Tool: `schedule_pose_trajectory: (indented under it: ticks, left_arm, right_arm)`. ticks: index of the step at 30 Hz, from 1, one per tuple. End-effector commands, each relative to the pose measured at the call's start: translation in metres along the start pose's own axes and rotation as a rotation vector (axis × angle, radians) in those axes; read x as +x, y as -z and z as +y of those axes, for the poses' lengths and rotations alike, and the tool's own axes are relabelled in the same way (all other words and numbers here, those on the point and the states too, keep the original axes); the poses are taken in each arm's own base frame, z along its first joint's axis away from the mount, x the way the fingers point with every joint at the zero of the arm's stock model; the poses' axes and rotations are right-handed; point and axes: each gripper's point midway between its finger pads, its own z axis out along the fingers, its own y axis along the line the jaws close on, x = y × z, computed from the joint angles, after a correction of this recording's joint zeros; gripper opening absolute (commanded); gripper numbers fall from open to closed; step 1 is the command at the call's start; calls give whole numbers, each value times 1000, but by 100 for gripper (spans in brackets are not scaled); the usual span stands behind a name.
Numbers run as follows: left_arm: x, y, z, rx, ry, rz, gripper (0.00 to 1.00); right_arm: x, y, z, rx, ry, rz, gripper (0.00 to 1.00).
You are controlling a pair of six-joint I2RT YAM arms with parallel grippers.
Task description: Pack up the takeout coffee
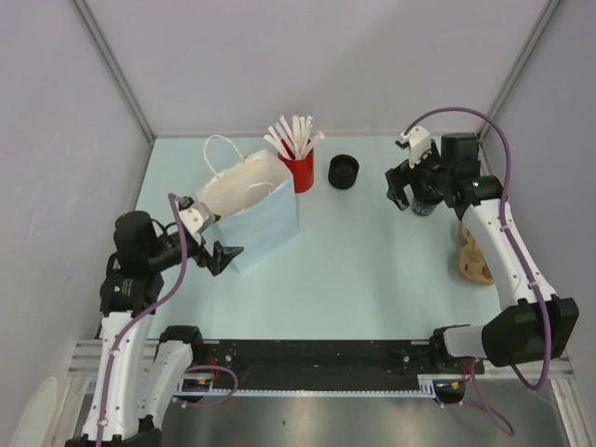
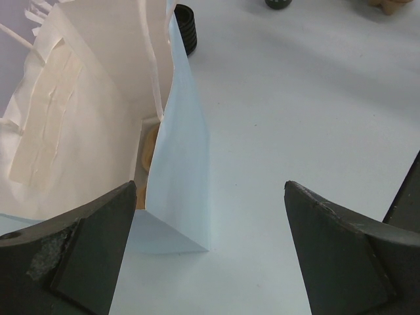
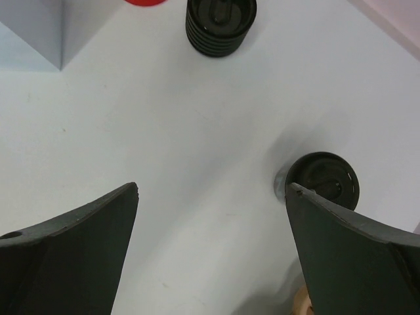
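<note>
On my left pincer [image 2: 210, 189], the fingers [image 2: 79, 262] look like matt black plastic, one scuffed grey at lower left. The bag [image 2: 184, 164] is thin, creased paper, matt pale blue outside. The worktop [image 2: 295, 98] is smooth and matt. One black cup [image 3: 220, 26] has ribbed black sides. The other black cup [image 3: 325, 180] has a lid with a slight sheen.

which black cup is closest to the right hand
The smooth-lidded black cup, just beside the right hand; the ribbed black cup lies farther off.
</note>
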Motion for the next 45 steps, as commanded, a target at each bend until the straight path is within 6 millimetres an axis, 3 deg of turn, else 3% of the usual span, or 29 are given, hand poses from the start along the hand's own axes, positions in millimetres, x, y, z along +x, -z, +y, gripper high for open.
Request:
schedule_pose_trajectory:
  ticks: [1,14,19,23,27,30,31,32,34,35,37,43,45]
  left_arm:
    - [-3,0,-1,13,-31,-27,99]
    - [-1,2,-4,33,-27,-28,100]
    - [0,2,-5,38,-27,-28,100]
    - [1,1,-5,41,-27,-30,99]
    - [1,2,-4,37,-30,-28,99]
    - [1,2,-5,42,-27,-28,99]
    - [2,2,-5,44,-27,-28,100]
    - [2,1,-6,47,-27,-28,100]
    - [2,2,-5,44,-29,-29,99]
    - [3,1,-5,44,-28,-27,99]
    - [2,1,-6,47,-28,-28,99]
    - [3,2,-6,49,-24,-24,99]
    - [2,2,-6,49,-27,-25,99]
  right_arm:
    - [10,-4,-21,88,32,74,100]
    - [44,-10,-71,199,-46,136,97]
    - [43,-13,-71,154,30,127,94]
    - [51,-11,-80,148,81,146,68]
    - [62,-12,-91,125,77,154,70]
    - [71,-15,-95,86,64,167,62]
    - [77,-19,-98,76,54,177,47]
    - [78,-20,-98,63,41,177,40]
    - [78,-20,-103,70,6,173,36]
    - [76,-22,-103,57,-6,161,27]
    - [72,-21,-103,57,-14,148,23]
    - [65,-23,-110,51,3,143,31]
    - [73,-29,-105,0,-1,166,35]
